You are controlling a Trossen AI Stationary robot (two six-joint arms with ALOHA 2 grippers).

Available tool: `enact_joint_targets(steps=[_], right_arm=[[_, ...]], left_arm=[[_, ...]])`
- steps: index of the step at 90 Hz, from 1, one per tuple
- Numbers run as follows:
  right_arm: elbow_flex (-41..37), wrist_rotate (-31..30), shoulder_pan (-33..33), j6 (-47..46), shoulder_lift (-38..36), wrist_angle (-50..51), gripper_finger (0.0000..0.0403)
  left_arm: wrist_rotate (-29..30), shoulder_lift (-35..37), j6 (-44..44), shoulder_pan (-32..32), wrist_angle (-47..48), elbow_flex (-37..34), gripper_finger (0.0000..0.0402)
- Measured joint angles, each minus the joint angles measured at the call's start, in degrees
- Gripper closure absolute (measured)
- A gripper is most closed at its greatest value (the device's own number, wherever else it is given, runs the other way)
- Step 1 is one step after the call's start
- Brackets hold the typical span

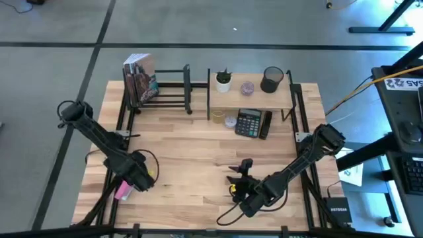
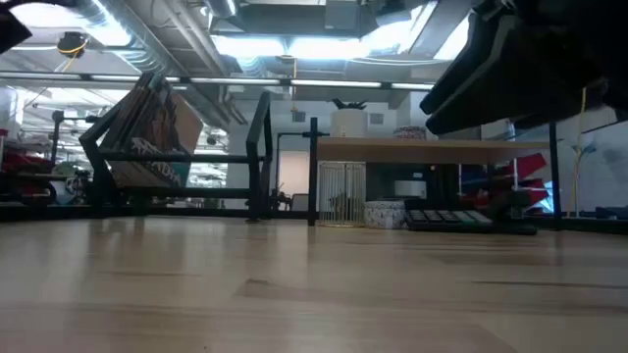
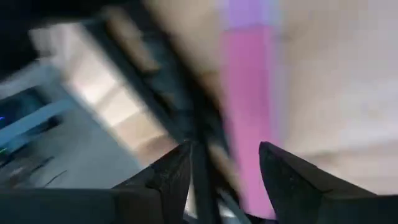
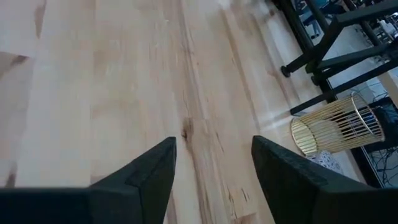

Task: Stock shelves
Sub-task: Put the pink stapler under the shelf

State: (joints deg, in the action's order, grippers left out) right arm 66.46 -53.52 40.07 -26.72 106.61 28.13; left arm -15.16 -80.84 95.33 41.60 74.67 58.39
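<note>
Left pincer (image 1: 125, 188) sits low at the worktop's (image 1: 192, 165) near-left edge, right over a pink marker-like stick (image 1: 122, 192); in its wrist view the fingers (image 3: 165, 177) are spread with the pink stick (image 3: 249, 124) running between them, contact not clear, view too blurred. Right pincer (image 1: 239, 173) hovers over the near-centre of the worktop, fingers (image 4: 149, 168) parted, nothing between them, bare wood below. Something yellow (image 1: 233, 189) shows by the right wrist, can't tell what. Shelves are at the far edge: black metal-bar rack (image 1: 168, 89) on the left with several books (image 1: 140, 79) leaning at its left end; wood two-level shelf (image 1: 251, 98) just right of it. Top board carries a small potted plant (image 1: 224, 80), a small purple item (image 1: 247, 88) and a black mesh cup (image 1: 271, 79). Under the board: a gold wire cup (image 4: 339, 127), a small pale container (image 1: 230, 121) beside it, and a calculator (image 1: 249, 123) sticking out front. The low view shows the rack (image 2: 177, 157) and the shelf (image 2: 432, 149) standing side by side, apart from both pincers.
</note>
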Motion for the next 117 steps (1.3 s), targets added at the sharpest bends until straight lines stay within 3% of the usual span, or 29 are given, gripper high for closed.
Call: enact_joint_targets(steps=[11,25,42,51,85,107,117], right_arm=[[0.0,0.0,0.0,0.0,0.0,-0.3,0.0205],[-0.2,0.0,0.0,0.0,0.0,-1.3,0.0205],[-1.9,0.1,0.0,-0.2,0.1,-3.1,0.0205],[-2.7,0.6,0.0,-0.2,0.1,-4.4,0.0205],[-3.3,0.6,0.0,-0.2,0.1,-5.7,0.0205],[-3.3,0.6,0.0,0.0,0.1,-5.8,0.0205],[-3.3,0.6,0.0,0.0,0.1,-5.8,0.0205]], left_arm=[[-0.2,0.0,-0.2,0.1,-6.7,0.0,0.0233],[-0.4,0.0,2.7,1.1,-4.3,-1.0,0.0233],[-10.5,0.0,6.2,3.1,-9.5,-8.0,0.0233],[-12.1,0.0,7.1,3.8,-12.1,-10.7,0.0233],[-7.7,0.0,10.1,3.8,-27.4,-15.5,0.0234],[-6.7,0.1,13.9,2.2,-27.7,-15.4,0.0282],[-3.6,0.0,13.7,0.8,-27.7,-13.8,0.0284]])
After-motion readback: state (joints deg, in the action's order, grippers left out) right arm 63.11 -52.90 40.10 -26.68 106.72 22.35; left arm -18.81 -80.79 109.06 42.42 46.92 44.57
